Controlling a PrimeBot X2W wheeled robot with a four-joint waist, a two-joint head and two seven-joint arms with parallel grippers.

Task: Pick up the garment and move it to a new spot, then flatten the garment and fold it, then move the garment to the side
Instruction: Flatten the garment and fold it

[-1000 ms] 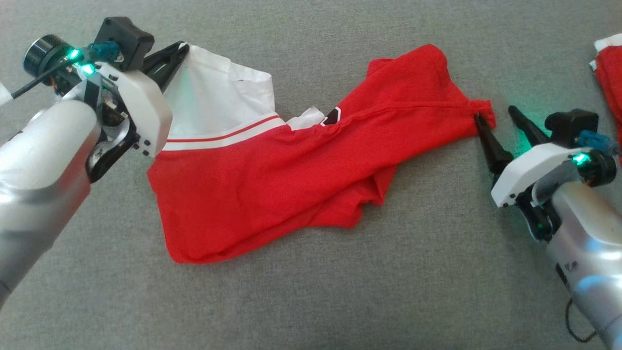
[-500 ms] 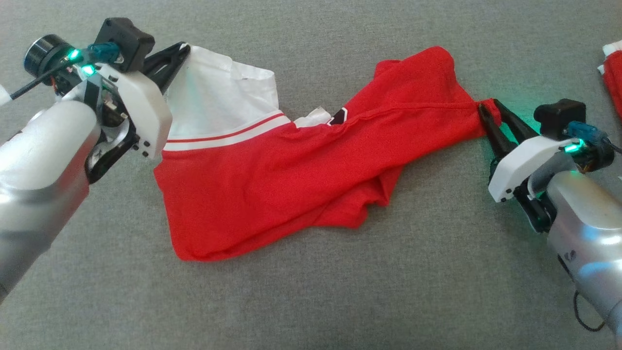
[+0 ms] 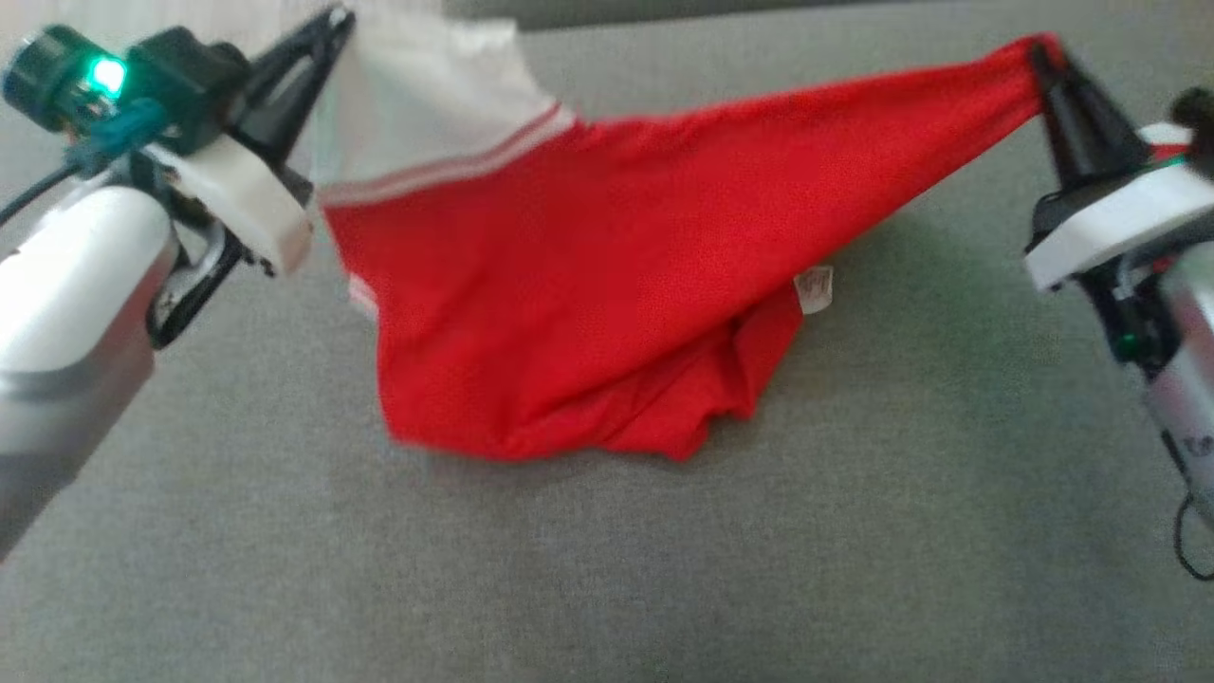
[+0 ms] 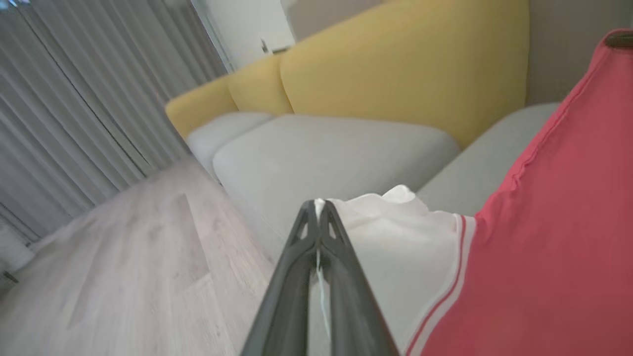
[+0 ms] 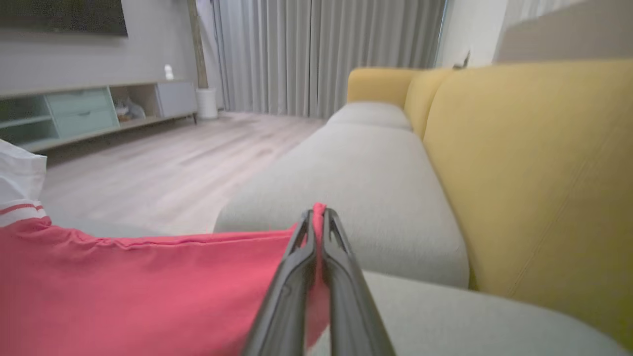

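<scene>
The garment (image 3: 607,256) is a red shirt with a white sleeve and red-and-white striped trim, hanging stretched between both grippers above the grey cushion (image 3: 588,569). At the upper left my left gripper (image 3: 332,19) is shut on the white sleeve edge; the left wrist view shows the left gripper (image 4: 319,205) pinching white cloth (image 4: 395,237). At the upper right my right gripper (image 3: 1043,52) is shut on a red corner; in the right wrist view the right gripper (image 5: 317,212) clamps red cloth (image 5: 148,291). The shirt's lower folds sag down toward the cushion.
A yellow sofa backrest (image 5: 519,163) and pale grey seat cushions (image 4: 326,153) lie beyond the grippers. Wooden floor (image 5: 163,168), grey curtains (image 5: 326,54) and a low cabinet (image 5: 84,111) are farther off.
My right gripper closed on the garment's red corner. Both arms then rose, lifting and stretching the shirt off the cushion. The head view has shifted too.
</scene>
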